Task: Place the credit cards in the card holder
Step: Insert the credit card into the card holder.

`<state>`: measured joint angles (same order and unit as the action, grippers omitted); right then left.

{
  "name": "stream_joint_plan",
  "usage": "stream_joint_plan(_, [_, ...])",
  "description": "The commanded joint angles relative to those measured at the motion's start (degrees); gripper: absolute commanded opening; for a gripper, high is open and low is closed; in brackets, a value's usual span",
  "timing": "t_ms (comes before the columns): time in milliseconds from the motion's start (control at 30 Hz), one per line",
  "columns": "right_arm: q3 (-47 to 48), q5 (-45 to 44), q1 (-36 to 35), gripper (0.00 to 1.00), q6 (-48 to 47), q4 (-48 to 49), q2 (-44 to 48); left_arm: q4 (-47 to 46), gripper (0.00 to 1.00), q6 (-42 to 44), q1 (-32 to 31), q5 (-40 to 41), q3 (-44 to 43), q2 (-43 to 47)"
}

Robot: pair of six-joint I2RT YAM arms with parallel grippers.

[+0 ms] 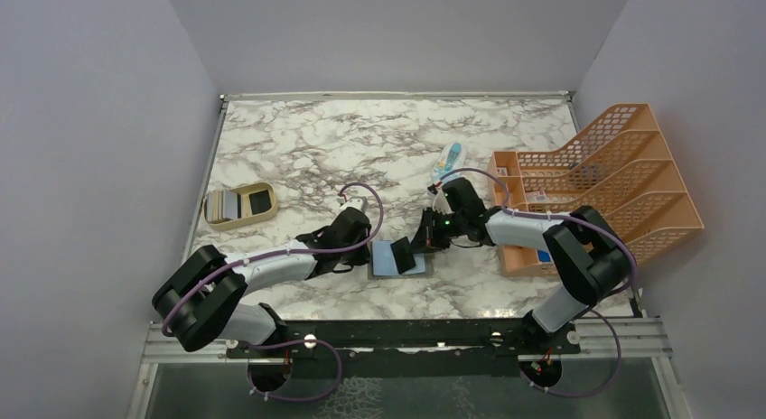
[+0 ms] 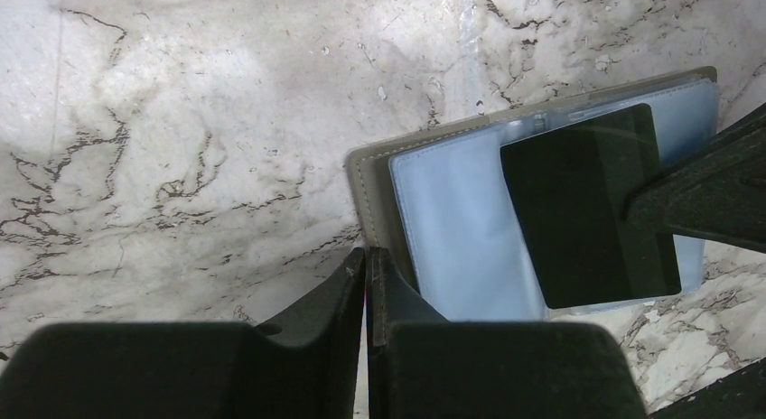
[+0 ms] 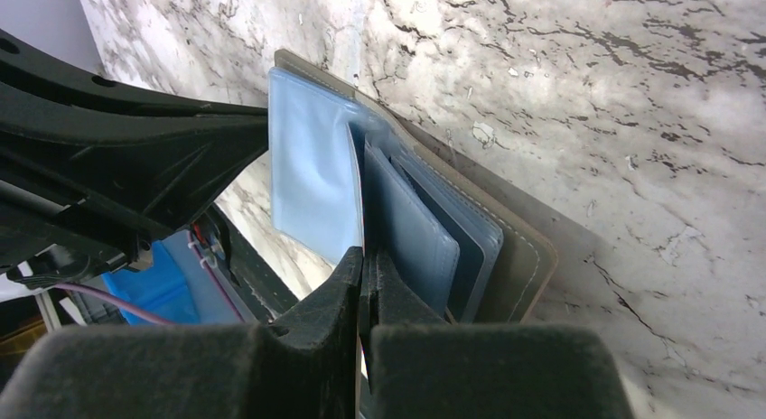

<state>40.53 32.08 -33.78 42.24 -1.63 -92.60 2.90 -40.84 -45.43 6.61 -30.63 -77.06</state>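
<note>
While the left hand [image 2: 366, 264], pressed together, sits at the open card holder [image 2: 370, 186], the right hand [image 3: 363, 256] pinches a dark credit card [image 2: 578, 202].

In the left wrist view the card holder's [image 2: 452, 211] near edge is hidden behind the left tool [image 2: 366, 265], and its right side behind the right tool [image 2: 646, 207]. The card [image 2: 587, 207] is in shadow, its print unreadable. From above, the cards [image 1: 224, 205] in the tray [image 1: 269, 213] are too small to tell apart.

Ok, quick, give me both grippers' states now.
Left gripper: shut, pinching the card holder at its edge.
Right gripper: shut on a credit card, held over the holder's pockets.
</note>
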Motion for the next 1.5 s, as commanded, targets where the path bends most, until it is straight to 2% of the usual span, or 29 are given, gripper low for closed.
stream_joint_plan(0, [-0.7,1.6,0.0,0.01,0.6,3.1,-1.8,-1.2,0.08,-1.3,0.3,-1.5,1.5,-0.8])
stream_joint_plan(500, [-5.1,1.2,0.0,0.01,5.5,10.5,-0.8,-6.5,0.08,-7.7,0.3,-6.4,6.8,1.9])
stream_joint_plan(767, [-8.7,0.6,0.0,0.01,9.1,14.5,0.5,-7.7,0.08,-8.8,0.3,-6.7,8.0,1.8])
stream_joint_plan(1467, [-10.3,0.6,-0.6,0.01,12.2,18.9,-0.8,-10.7,0.05,-10.8,0.1,-8.2,9.6,0.7])
